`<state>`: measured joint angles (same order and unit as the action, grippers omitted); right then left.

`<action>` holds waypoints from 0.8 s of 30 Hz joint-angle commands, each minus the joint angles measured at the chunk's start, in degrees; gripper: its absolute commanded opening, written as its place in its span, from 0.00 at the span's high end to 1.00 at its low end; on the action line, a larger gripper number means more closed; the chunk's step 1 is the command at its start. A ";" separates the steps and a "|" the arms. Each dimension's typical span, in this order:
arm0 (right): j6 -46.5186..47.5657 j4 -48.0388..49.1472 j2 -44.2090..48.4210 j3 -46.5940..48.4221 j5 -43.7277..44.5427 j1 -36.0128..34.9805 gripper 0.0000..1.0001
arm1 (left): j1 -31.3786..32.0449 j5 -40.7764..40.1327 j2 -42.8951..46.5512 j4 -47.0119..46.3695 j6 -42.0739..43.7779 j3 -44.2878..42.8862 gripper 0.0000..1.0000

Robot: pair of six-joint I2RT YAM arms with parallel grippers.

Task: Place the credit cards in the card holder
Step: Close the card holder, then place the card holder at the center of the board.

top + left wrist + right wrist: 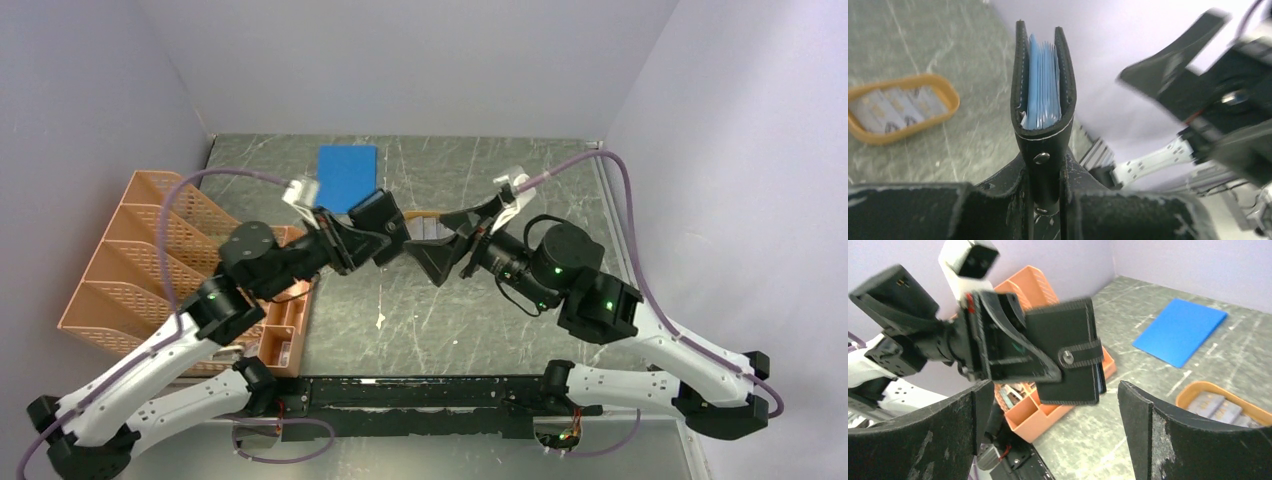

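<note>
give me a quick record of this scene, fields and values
left gripper: jaws shut on the card holder, held up off the table
right gripper: jaws open, empty, facing the card holder
credit cards: lying in the orange tray
blue sheet: flat on the table
file rack: left side of the table

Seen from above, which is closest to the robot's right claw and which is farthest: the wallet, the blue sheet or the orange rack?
From the right gripper:
1. Wallet, just left of it, held in the left gripper.
2. Blue sheet, behind and left.
3. Rack, at the far left edge.
</note>
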<state>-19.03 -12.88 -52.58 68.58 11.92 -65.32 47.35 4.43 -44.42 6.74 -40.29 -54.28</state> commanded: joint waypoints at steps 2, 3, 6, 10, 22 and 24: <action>0.95 -1.34 5.25 -6.30 9.38 0.13 0.03 | 0.27 10.50 -6.37 -4.83 -0.58 9.68 0.95; 0.86 -1.47 5.66 -7.24 10.37 0.11 0.04 | 0.28 11.94 -8.39 -5.26 -0.48 11.03 0.95; 0.07 -3.63 5.04 -8.40 12.10 0.10 0.04 | 0.27 14.94 -15.64 -6.14 0.50 14.05 0.95; -0.23 -3.15 4.85 -9.68 12.92 0.11 0.04 | 0.33 14.33 -21.52 -8.24 2.36 17.35 0.95; -0.56 -4.10 4.85 -10.70 16.00 0.11 0.03 | 0.37 0.38 -33.61 0.28 4.74 20.75 0.62; -1.62 -5.26 4.16 -10.30 17.49 0.14 0.02 | 0.33 -2.47 -33.06 2.53 4.62 20.29 0.46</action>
<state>-19.22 -16.58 -48.38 58.41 25.47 -65.32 47.40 8.86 -77.73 5.28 -36.64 -34.04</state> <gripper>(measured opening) 0.975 0.419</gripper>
